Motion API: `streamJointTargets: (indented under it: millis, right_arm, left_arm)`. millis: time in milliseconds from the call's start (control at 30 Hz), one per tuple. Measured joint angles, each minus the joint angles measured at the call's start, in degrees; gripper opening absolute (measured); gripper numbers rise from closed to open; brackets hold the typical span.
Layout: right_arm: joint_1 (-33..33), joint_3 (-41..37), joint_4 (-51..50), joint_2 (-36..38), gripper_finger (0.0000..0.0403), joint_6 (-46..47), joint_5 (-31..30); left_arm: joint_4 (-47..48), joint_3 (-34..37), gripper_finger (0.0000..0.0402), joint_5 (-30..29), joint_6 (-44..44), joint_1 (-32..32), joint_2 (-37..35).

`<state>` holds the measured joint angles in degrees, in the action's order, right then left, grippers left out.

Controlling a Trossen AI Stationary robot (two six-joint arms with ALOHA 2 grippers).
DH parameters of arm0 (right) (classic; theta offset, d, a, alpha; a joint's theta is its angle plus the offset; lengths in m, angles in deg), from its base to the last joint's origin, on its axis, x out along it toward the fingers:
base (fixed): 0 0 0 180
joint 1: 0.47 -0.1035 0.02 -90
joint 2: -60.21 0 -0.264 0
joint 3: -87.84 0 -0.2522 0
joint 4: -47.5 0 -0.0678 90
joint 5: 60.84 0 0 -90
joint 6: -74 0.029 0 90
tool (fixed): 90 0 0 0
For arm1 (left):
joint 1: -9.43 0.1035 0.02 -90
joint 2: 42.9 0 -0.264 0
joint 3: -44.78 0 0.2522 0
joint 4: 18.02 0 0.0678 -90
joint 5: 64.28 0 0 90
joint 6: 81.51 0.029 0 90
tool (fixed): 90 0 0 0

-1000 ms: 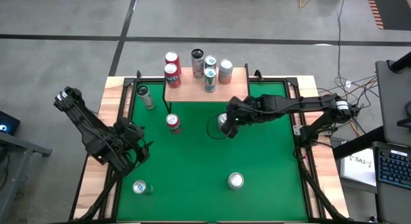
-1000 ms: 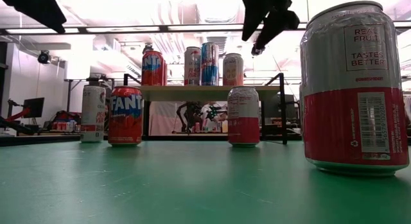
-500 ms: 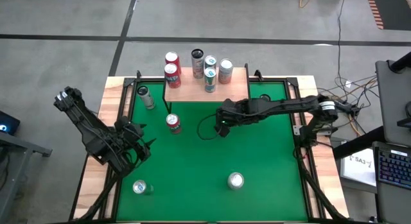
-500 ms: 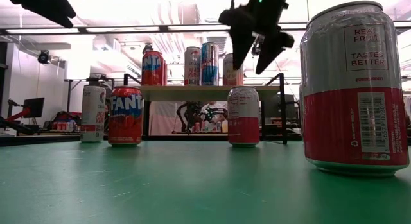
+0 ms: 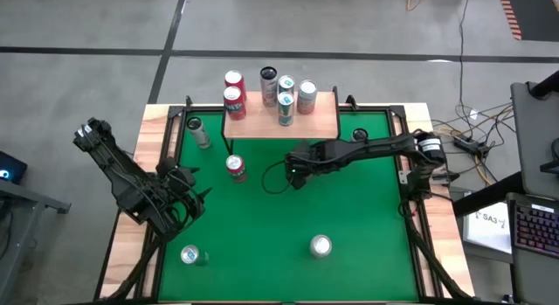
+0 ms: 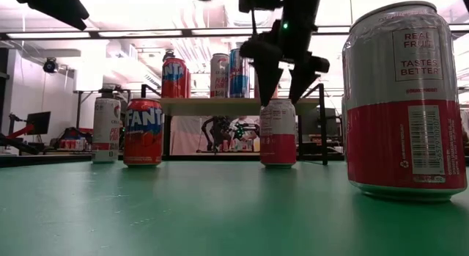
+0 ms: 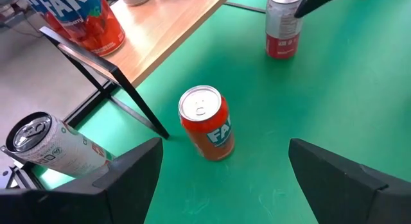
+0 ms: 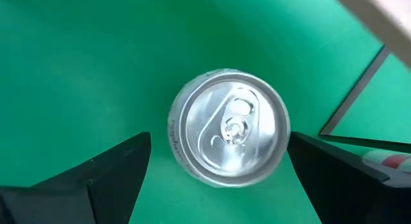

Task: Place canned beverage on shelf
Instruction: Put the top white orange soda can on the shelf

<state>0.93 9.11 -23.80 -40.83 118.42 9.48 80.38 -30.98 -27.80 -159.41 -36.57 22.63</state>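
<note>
A red-and-white can point(image 6: 278, 133) stands upright on the green table in front of the shelf point(image 5: 281, 121). It shows from the top in the right wrist view point(image 8: 229, 128). My right gripper point(image 6: 284, 91) is open and points down, right above this can. Its fingers point(image 8: 115, 169) stand on either side of the can's top without touching it. In the high view my right gripper point(image 5: 297, 172) hides the can. My left gripper point(image 5: 185, 200) is open and empty at the table's left, and shows in its own wrist view point(image 7: 225, 169). Several cans stand on the shelf's wooden top.
An orange Fanta can point(image 5: 236, 168) stands left of the right gripper, and a white can point(image 5: 199, 132) stands by the shelf's left leg. Two more cans stand near the front edge, one at the left point(image 5: 190, 254) and one right of centre point(image 5: 320, 246). The shelf's black legs point(image 6: 322, 124) stand just behind the can.
My right gripper has gone toward the table's left edge and come down. It now stands over the red-and-white can with its fingers at the level of the can's top. The can has not moved.
</note>
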Motion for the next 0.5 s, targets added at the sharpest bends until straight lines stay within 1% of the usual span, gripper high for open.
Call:
streamJointTargets:
  millis: [167,367,500]
  right_arm:
    - [0.1,0.0,0.2,-1.4,0.0342,0.7,1.4]
    - [-2.0,0.0,1.5,-1.2,0.0323,1.4,8.0]
    - [-4.5,0.0,5.1,-0.8,0.0318,1.2,11.4]
  left_arm:
    - [-0.1,0.0,0.0322,0.0,0.1,0.0,0.0]
    - [-0.6,0.0,0.0322,0.0,0.1,0.0,0.0]
    - [-1.1,0.0,0.0322,0.0,0.1,0.0,0.0]
